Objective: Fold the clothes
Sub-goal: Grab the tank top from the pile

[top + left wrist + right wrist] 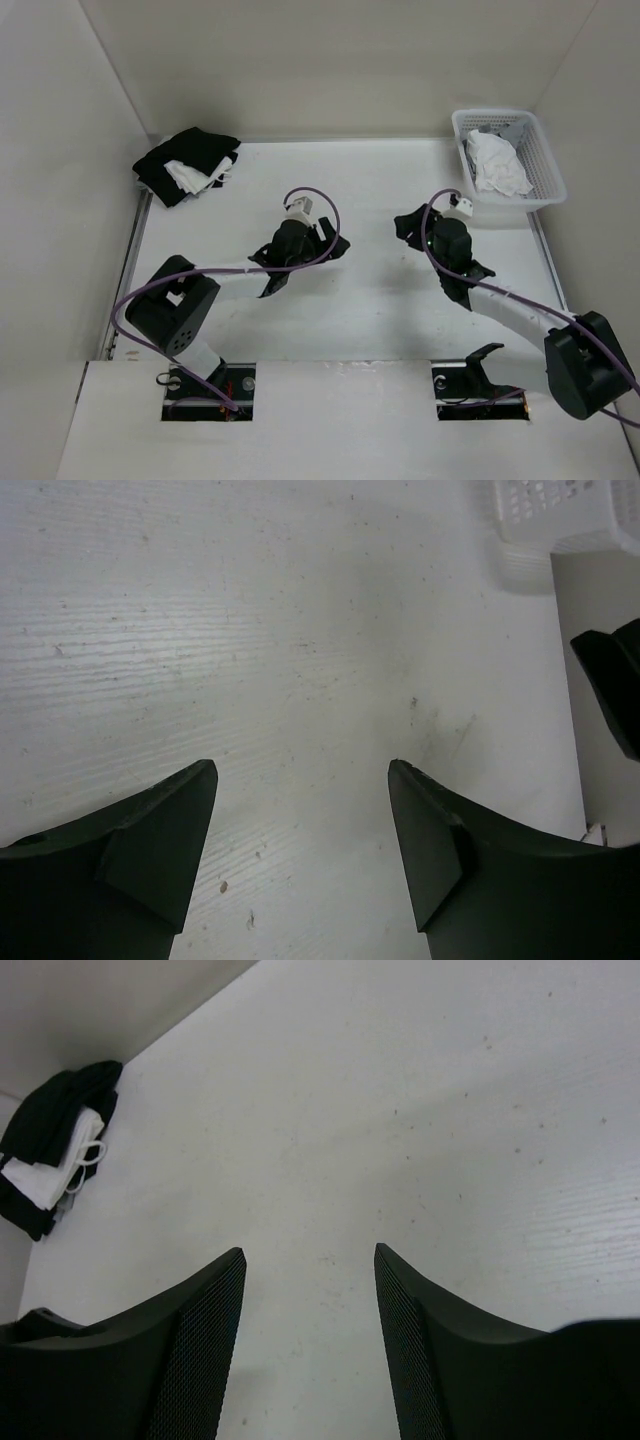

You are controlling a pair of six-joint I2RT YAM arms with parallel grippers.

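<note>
White table [370, 310] beneath both arms. Small white thin-fabric top [497, 168] lies crumpled inside white plastic lattice basket [548, 160] at far right corner. Left gripper [300, 772]: jaws spread wide, nothing between them, over bare tabletop. Right gripper [310, 1252]: jaws apart, nothing held. Black-and-white garment heap [187, 166] at far left corner, well apart from both.

Bright, even overhead light washes the white tabletop [370, 300]; shadows are soft and faint. In the wrist views the near fingers [130, 870] look dark, slightly blurred.
</note>
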